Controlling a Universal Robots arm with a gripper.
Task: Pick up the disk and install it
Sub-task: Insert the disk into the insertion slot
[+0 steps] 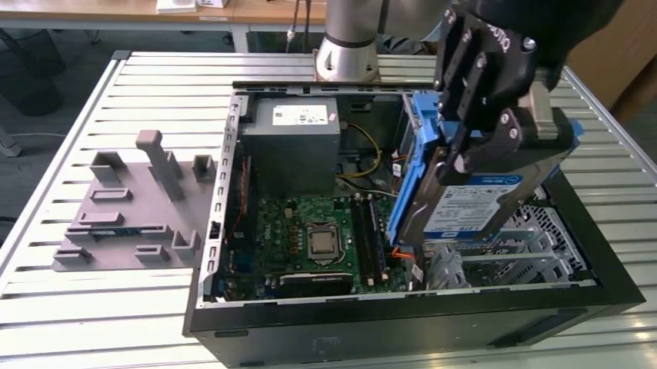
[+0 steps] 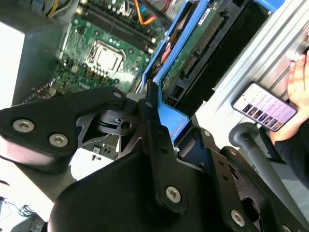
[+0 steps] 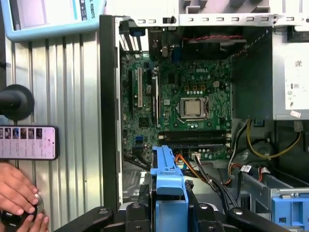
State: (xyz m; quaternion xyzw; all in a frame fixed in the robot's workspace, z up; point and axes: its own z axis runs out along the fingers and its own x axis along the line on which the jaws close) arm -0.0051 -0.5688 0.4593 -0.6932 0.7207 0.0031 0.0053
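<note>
Exterior view gives you the clearest read: the gripper (image 1: 491, 150) is clamped on the disk (image 1: 475, 201), its black fingers closed across the drive's upper end and the white-and-blue label facing the camera. The disk hangs steeply tilted over the open case (image 1: 411, 323), at the end of the case toward the exterior view's right, above the metal drive bay (image 1: 513, 254) and just beside the motherboard (image 1: 313, 234). Its blue caddy (image 1: 408, 181) runs down the edge nearest the motherboard. The disk's lower corner looks about level with the case's rim, but from this angle you cannot tell whether it touches the bay. In the second wrist view you see the drive's green circuit-board underside and connectors, with the caddy pinched between the fingers (image 2: 147, 116) above the case's interior. In the first wrist view the caddy's blue end rises between the fingers, and the inside of the case lies beyond it. The grey power supply (image 1: 292, 142) sits at the case's far end, near the arm's base. Outside the case, a grey fixture block (image 1: 128, 207) lies on the slatted table (image 1: 61, 307), toward the exterior view's left. A phone (image 3: 28, 142) lies on the table just outside the case wall, with a person's hand (image 3: 17, 195) near it.
</note>
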